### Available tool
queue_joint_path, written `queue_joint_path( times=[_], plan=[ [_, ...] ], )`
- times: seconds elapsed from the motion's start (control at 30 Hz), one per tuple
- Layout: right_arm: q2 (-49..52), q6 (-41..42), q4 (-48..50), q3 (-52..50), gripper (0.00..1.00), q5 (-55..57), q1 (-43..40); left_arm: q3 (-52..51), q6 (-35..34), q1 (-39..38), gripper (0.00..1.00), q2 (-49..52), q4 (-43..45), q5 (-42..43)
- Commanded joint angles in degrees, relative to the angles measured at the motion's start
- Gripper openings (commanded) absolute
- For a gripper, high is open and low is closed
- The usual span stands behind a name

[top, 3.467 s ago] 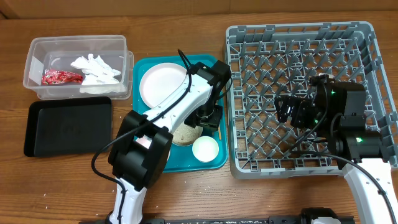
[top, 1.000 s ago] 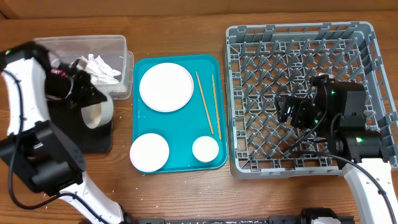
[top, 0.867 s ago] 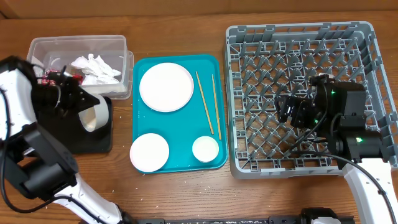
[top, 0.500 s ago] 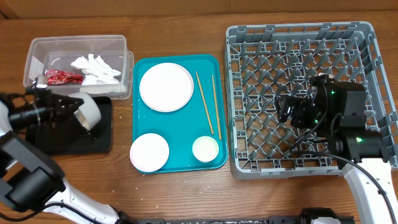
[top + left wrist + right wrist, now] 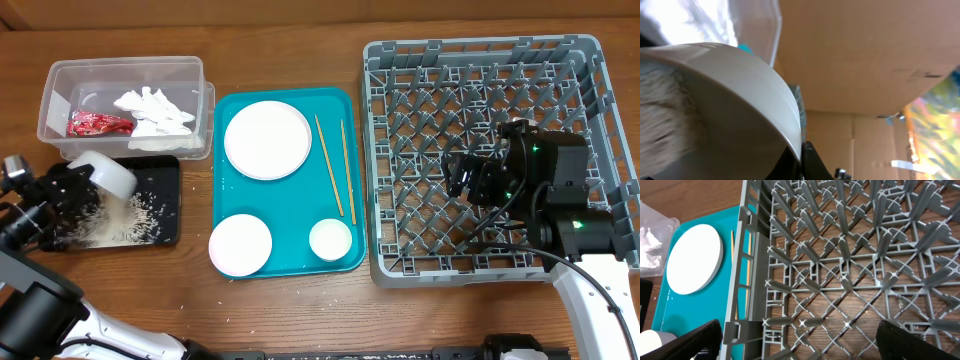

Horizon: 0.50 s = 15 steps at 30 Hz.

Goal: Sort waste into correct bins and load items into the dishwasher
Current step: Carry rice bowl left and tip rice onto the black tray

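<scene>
My left gripper (image 5: 72, 186) is shut on the rim of a pale grey bowl (image 5: 104, 172), which is tipped over the black tray (image 5: 168, 172). Loose white rice (image 5: 122, 216) lies spread on that tray. In the left wrist view the bowl (image 5: 740, 100) fills the lower left of the frame, with blurred rice inside and a dark finger (image 5: 815, 162) pinching its rim. The clear tub (image 5: 125, 68) holds a red wrapper (image 5: 97, 124) and white napkin pieces (image 5: 155, 110). My right gripper (image 5: 468, 178) hangs open over the grey dish rack (image 5: 400, 60), with nothing between its fingers (image 5: 687, 339).
The teal tray (image 5: 352, 255) carries a large white plate (image 5: 267, 139), a smaller pale pink plate (image 5: 240, 243), a small white cup (image 5: 330, 239) and two wooden chopsticks (image 5: 329, 165). The rack's upright pegs (image 5: 840, 255) stand below the right gripper.
The left arm carried the bowl from the teal tray leftward over the black tray and tipped it. Rice now lies on the black tray. The right arm has not moved.
</scene>
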Motion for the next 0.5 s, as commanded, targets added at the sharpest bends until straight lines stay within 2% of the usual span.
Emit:
queue_joint_path(
  times=[0.0,0.1,0.37,0.47],
  plan=[
    [0.0,0.0,0.2,1.6,1.00,-0.5,-0.1,-0.3,1.5,0.3,0.04,-1.5,-0.5,8.8],
    [0.0,0.0,0.1,1.6,1.00,-0.5,-0.1,-0.3,-1.5,0.3,0.04,-1.5,-0.8,9.8],
    [0.0,0.0,0.2,1.6,1.00,-0.5,-0.1,-0.3,-2.1,0.5,0.04,-1.5,-0.8,9.8],
    [0.0,0.0,0.2,1.6,1.00,-0.5,-0.1,-0.3,-2.2,0.5,0.04,-1.5,1.7,9.8]
  ],
)
